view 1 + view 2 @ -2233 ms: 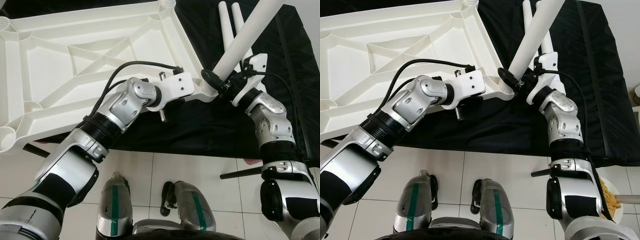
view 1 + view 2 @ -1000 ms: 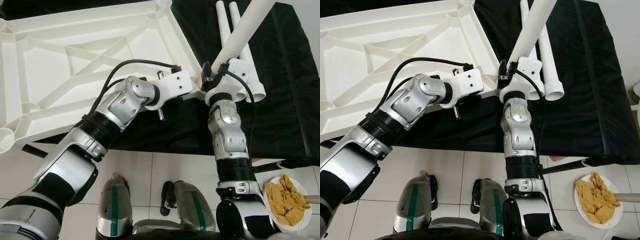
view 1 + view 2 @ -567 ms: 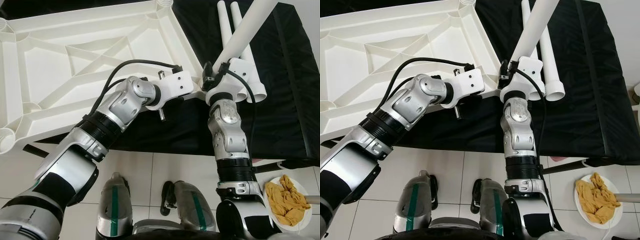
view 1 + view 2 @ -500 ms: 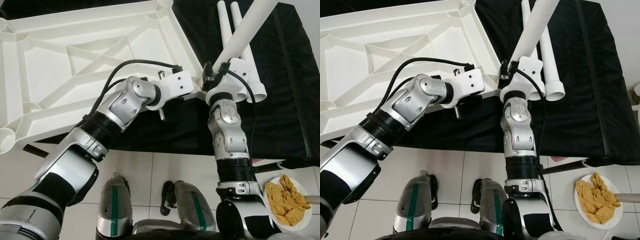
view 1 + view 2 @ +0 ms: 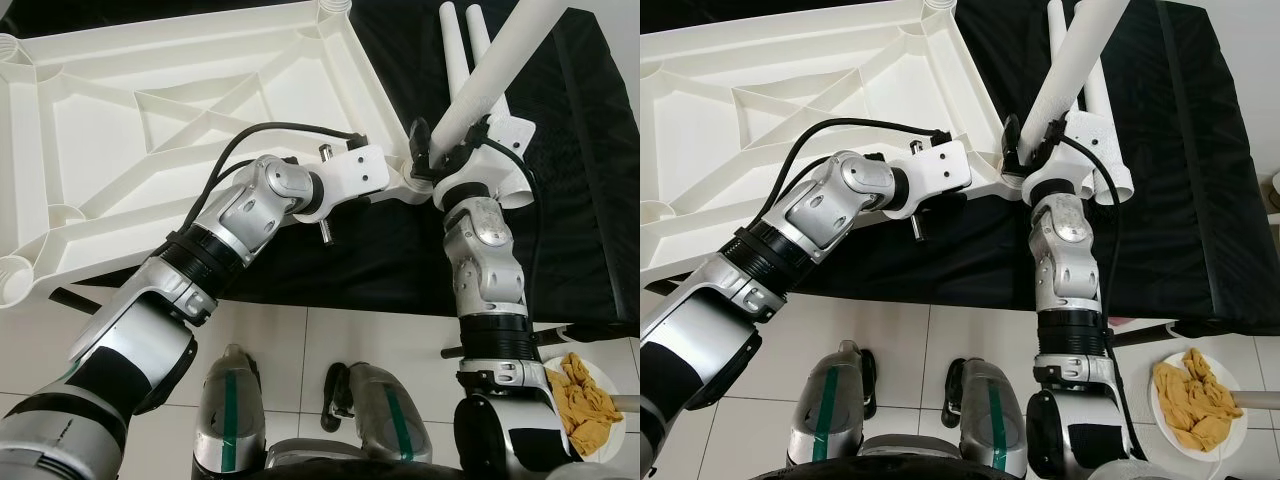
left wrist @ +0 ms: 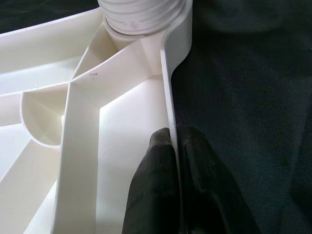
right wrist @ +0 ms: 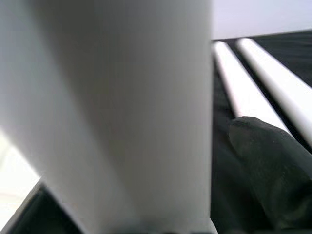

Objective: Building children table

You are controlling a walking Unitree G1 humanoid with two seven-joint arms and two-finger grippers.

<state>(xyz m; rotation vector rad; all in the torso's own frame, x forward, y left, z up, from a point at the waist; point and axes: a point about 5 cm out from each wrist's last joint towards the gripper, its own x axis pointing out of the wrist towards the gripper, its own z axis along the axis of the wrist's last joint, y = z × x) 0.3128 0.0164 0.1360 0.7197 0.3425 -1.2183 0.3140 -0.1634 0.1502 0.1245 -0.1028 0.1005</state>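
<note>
Leg-fitting is happening: the left gripper point(image 6: 174, 146) is pinching the upturned tabletop point(image 5: 150, 110) by its rim on the black cloth point(image 5: 1180, 180), while the right gripper point(image 5: 452, 150) is open around an upright white leg point(image 5: 490, 75) at the corner socket point(image 6: 141, 14). Next it needs gripping again, then screwing in further.

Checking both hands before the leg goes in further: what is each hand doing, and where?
Left hand pinches the tabletop's edge wall by the corner socket. Right hand is open around the table leg near its lower end.
</note>
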